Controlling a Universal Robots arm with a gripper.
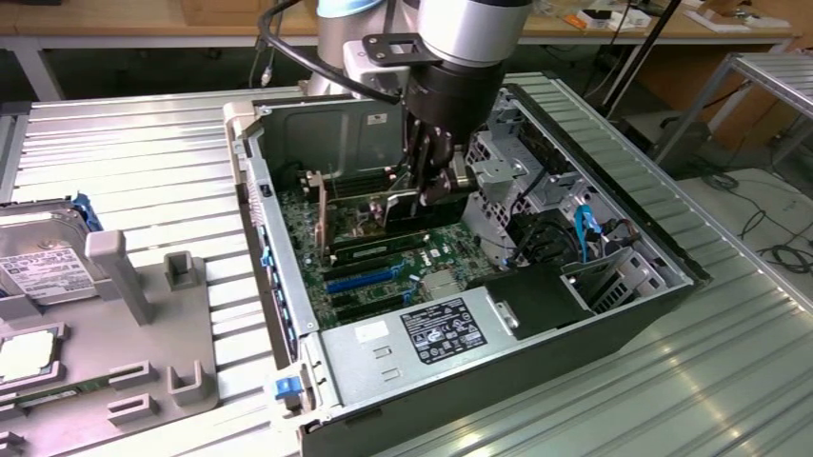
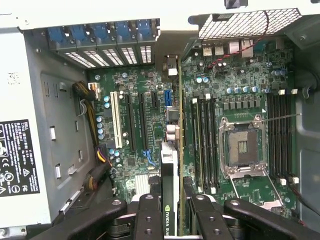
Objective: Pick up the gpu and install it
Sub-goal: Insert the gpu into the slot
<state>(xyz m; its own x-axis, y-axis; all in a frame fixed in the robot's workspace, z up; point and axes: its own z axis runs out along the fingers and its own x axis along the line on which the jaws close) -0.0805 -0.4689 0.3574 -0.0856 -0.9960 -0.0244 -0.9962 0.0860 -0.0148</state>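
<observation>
Ribbed metal table (image 1: pixel 152 171) carries an open case (image 1: pixel 610 314) lying on its side near the middle. A grey fixture (image 1: pixel 140 286) with a hard drive (image 1: pixel 38 257) sits by the table's edge on the exterior view's left.

The pick-up looks done. The gpu (image 1: pixel 368 217) is off the table and inside the case, standing on edge over the board (image 2: pixel 135 85). It lies among the expansion slots, beside the memory slots (image 2: pixel 205 140) and the bare socket (image 2: pixel 243 147). In the wrist view the gpu (image 2: pixel 170 160) runs edge-on from between the fingers toward the rear wall of the case. It lines up with a slot, but I cannot tell whether its connector is fully down in it. Seating and release seem to be what is left.

The arm (image 1: pixel 464 57) reaches steeply down from the table's far edge into the case, wrist near vertical. The gripper (image 1: pixel 429 190) points at the board. Its fingers (image 2: pixel 149 210) stand narrow, clamped on either face of the gpu, which fills the gap of the gripper (image 2: pixel 172 202).
</observation>
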